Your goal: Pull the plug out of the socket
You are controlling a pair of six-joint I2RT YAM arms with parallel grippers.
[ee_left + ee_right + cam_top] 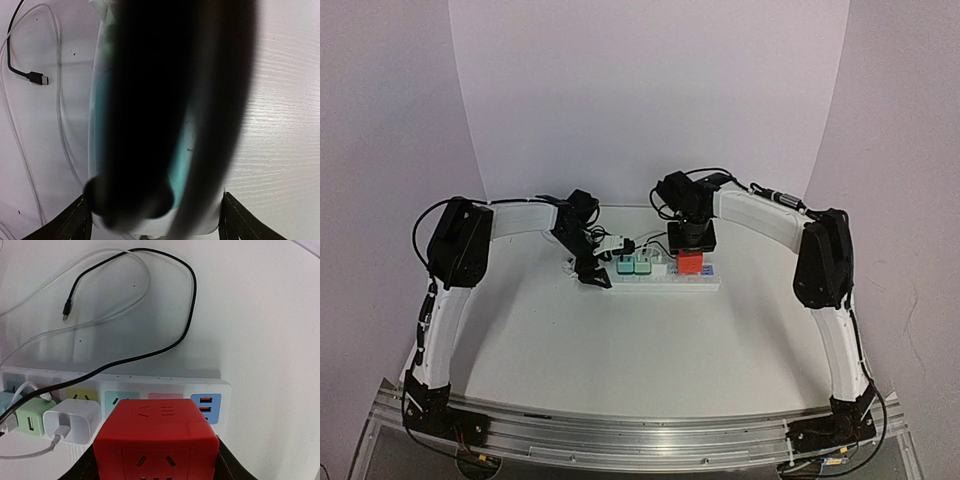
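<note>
Table [620, 350]: white, wood-grained. Power strip [665, 285] lies flat on it, long side running across my top view; I take every position below from the strip.

Left gripper [594, 270] sits at the strip's left end. On its wrist camera a blurred dark shape blocks most of the picture. Both fingers [75, 222] still show at the bottom corners, one against each long edge of the strip, pinching it across its width.

Right gripper [691, 243] is straight above the strip's right half. I read its fingers as clenched on the two flanks of the red cube plug [156, 440]. The cube is held up above the strip just beside the blue USB panel [205, 407] at the right end.

Left of the cube, three smaller plugs sit in the strip: white charger [70, 420], green charger [30, 417], then teal charger [624, 266] nearest the left end.

Behind the strip, loose on the table: black cable [187, 300] in a wide loop, with white cable [107, 255] curled beside it. The black cable's free connector [65, 315] lies well behind the strip.
</note>
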